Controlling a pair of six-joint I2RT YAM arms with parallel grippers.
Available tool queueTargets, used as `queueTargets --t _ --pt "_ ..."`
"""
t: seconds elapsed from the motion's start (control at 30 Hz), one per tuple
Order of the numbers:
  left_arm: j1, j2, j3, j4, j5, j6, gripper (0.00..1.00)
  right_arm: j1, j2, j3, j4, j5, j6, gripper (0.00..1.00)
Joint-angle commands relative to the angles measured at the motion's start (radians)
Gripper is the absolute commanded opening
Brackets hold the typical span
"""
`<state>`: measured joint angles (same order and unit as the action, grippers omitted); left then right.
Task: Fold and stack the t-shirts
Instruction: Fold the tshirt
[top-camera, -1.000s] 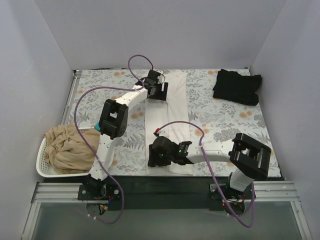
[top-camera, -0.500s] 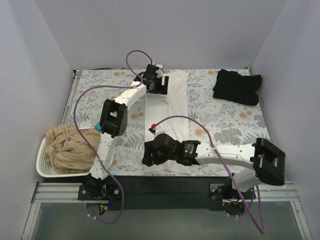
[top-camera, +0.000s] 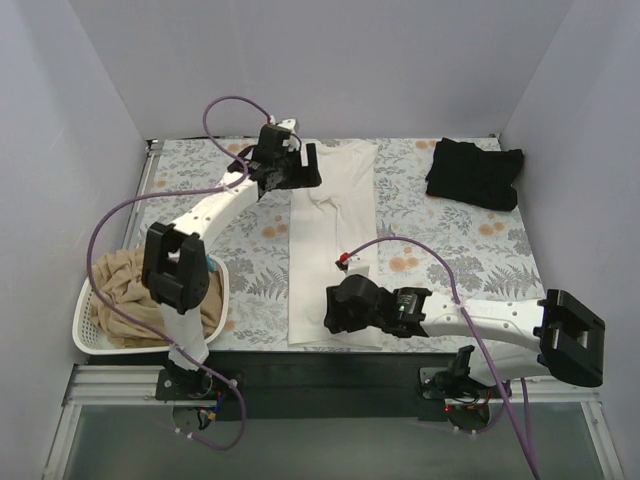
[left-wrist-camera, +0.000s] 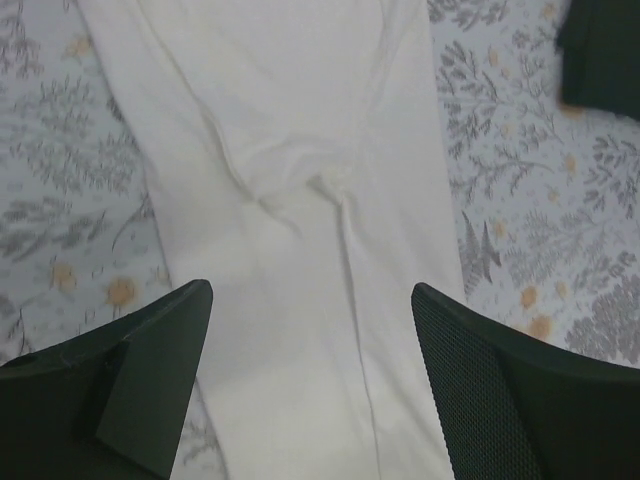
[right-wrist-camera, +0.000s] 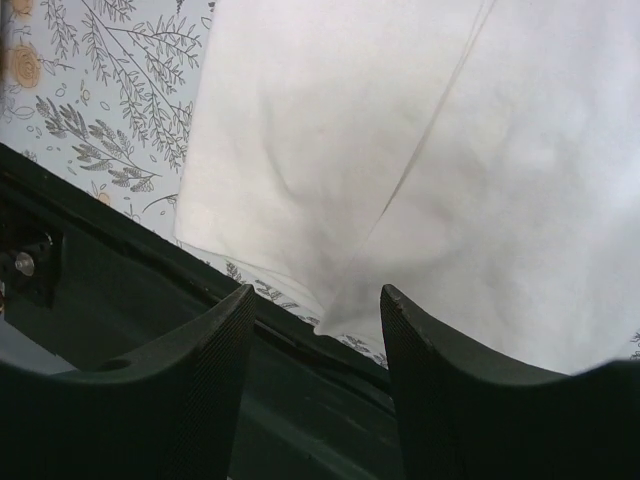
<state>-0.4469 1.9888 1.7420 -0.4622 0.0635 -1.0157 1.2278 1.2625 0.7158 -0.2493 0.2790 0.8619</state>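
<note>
Left gripper (left-wrist-camera: 310, 290) hangs with its jaws spread wide above the far part of the white t-shirt (left-wrist-camera: 300, 120). That shirt lies as a long narrow strip, sides folded in, running from the far side of the table to its near edge. Right gripper (right-wrist-camera: 315, 295) sits low at that near end, jaws apart, with the strip's layered near corner showing in the gap; whether the fingertips press the cloth is hard to tell from this angle. That hem lies just at the dark bare strip (right-wrist-camera: 150, 330) along the table's near edge, so little room is left there. Floral-printed cloth (top-camera: 420, 250) lies open to both sides of the shirt. The white fabric is smooth and matte, with soft creases gathered near its far middle. The black t-shirt (top-camera: 473, 172) rests folded in a rough square at the far right corner, well apart. The tan t-shirt (top-camera: 130, 295) is bunched in the white plastic basket (top-camera: 84, 338) at the near left edge.
</note>
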Motion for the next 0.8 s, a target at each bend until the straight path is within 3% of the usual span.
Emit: queueTargets --t 0.0,0.13,0.3,0.5,0.77 --pt "-0.010 -0.243 -0.210 0.045 -0.021 -0.098 0.80 -0.001 -0.008 0.002 -0.010 0.038 0.017 0.60" --pt "-0.078 -0.424 -0.537 0.083 -0.106 -0.138 0.80 0.001 0.011 -0.003 -0.016 0.019 0.016 0.58" --pt "-0.118 -0.579 -0.765 0.092 -0.093 -0.231 0.79 0.016 0.063 0.017 0.001 -0.018 0.011 0.52" --pt "-0.142 -0.754 -0.906 0.047 -0.114 -0.296 0.79 0.045 0.161 0.054 0.018 -0.018 0.012 0.51" --pt "-0.153 -0.901 -0.981 -0.050 -0.143 -0.345 0.78 0.061 0.150 0.077 0.021 -0.017 0.012 0.51"
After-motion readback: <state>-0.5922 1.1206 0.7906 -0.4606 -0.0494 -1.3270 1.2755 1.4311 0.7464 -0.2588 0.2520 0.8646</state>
